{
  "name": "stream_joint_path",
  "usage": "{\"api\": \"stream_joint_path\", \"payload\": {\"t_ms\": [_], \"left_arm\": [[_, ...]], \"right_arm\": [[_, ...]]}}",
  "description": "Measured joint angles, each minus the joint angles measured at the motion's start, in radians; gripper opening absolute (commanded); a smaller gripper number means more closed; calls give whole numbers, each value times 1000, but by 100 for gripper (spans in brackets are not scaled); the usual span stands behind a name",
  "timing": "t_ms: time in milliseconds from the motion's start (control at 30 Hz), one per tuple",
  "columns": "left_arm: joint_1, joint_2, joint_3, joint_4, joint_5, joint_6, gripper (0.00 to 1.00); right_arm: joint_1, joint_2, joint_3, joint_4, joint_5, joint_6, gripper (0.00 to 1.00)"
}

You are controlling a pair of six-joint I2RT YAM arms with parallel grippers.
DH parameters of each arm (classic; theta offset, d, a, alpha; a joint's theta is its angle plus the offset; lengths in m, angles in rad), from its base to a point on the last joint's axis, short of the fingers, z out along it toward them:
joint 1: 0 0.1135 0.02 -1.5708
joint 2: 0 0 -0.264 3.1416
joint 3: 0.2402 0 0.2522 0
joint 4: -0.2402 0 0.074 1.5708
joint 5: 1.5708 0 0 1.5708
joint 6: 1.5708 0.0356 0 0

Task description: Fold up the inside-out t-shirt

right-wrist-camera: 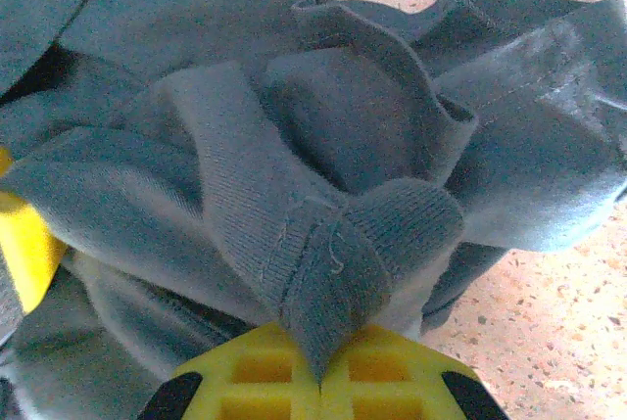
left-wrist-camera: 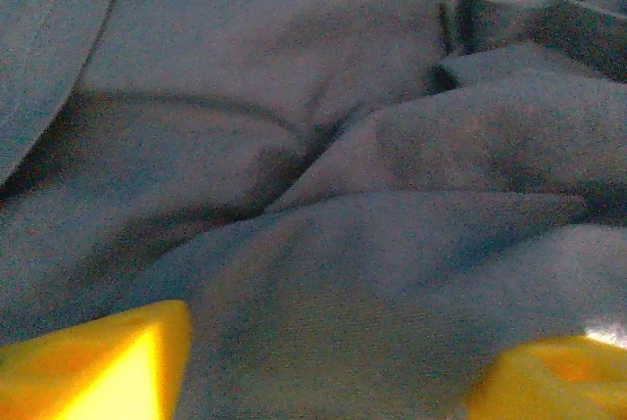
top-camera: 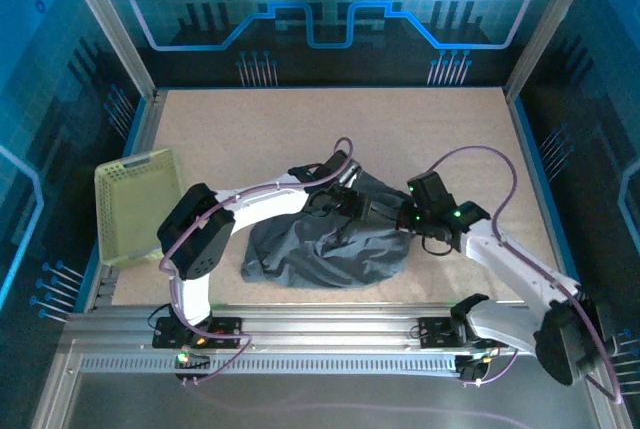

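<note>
The inside-out t-shirt lies crumpled in a dark grey heap at the table's near middle. My right gripper is at the heap's right edge. In the right wrist view its yellow jaws meet, and the gripper is shut on a ribbed fold of the t-shirt, probably the collar band. My left gripper hangs over the heap's far side. In the left wrist view its yellow fingertips stand far apart, open, with the t-shirt wrinkled close beneath them.
A pale yellow-green mesh basket sits at the table's left edge. Bare speckled table extends behind and to the right of the heap. Another yellow finger pokes into the cloth at the left of the right wrist view.
</note>
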Motion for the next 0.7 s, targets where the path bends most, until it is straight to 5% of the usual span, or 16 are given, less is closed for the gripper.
{"api": "stream_joint_path", "payload": {"t_ms": [200, 300, 500, 533, 667, 700], "left_arm": [[0, 22, 16, 26, 91, 23, 29], [0, 28, 16, 33, 124, 21, 1], [29, -39, -69, 112, 199, -9, 0], [42, -79, -111, 141, 231, -27, 0], [91, -222, -214, 234, 327, -93, 0], [108, -244, -225, 249, 341, -109, 0]], "right_arm": [[3, -89, -53, -14, 20, -14, 0], [3, -108, -69, -16, 32, -18, 0], [-19, -21, -59, -53, 98, -3, 0], [-32, 14, -50, -55, 99, -2, 3], [-54, 122, 12, -63, 119, 0, 51], [-58, 131, 23, -80, 141, 3, 56]]}}
